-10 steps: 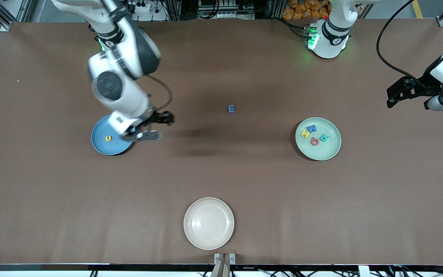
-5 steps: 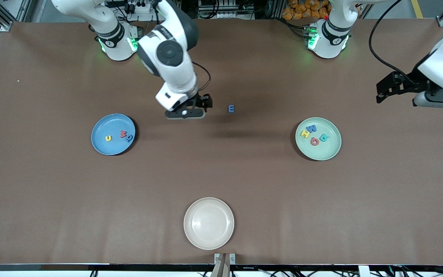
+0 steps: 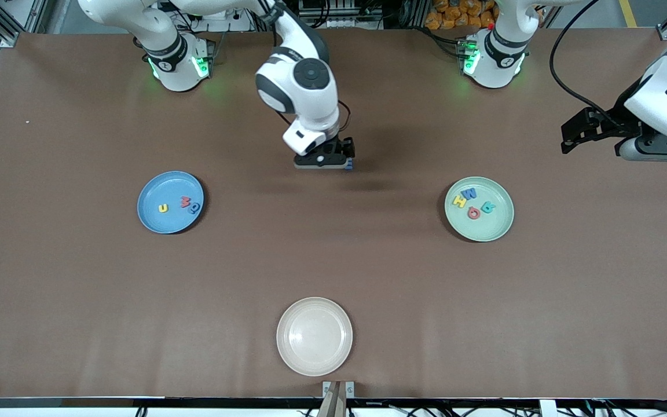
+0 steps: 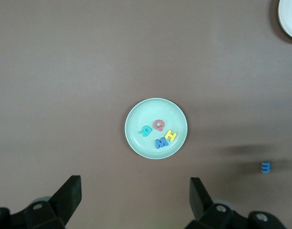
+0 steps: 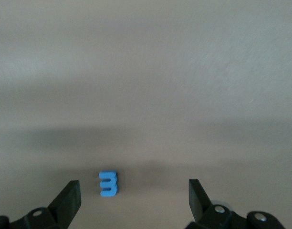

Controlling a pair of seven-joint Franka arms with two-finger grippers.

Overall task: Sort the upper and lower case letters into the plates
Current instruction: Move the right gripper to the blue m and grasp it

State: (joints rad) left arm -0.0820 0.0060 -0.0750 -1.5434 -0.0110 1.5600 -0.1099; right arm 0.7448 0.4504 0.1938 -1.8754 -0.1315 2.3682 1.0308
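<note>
A lone blue letter E (image 5: 108, 184) lies flat on the brown table, between the open fingers of my right gripper (image 5: 132, 196) and closer to one of them. In the front view the right gripper (image 3: 325, 162) hangs low over it, and only an edge of the blue E (image 3: 349, 165) shows. The bright blue plate (image 3: 157, 188) holds a yellow u (image 3: 162, 208), a red letter (image 3: 185, 201) and a blue letter (image 3: 193, 207). The mint green plate (image 3: 487, 229) holds several letters. My left gripper (image 3: 576, 136) waits open and empty, high over its arm's end of the table.
A cream-white plate (image 3: 314, 336) with nothing in it sits near the table's front edge. The left wrist view looks down on the mint green plate (image 4: 151, 110), the blue E (image 4: 265, 167) and the cream-white plate (image 4: 290, 16).
My right gripper has swung from over the blue plate across to the blue E, uncovering the red and blue letters in that plate. The left arm has shifted slightly.
</note>
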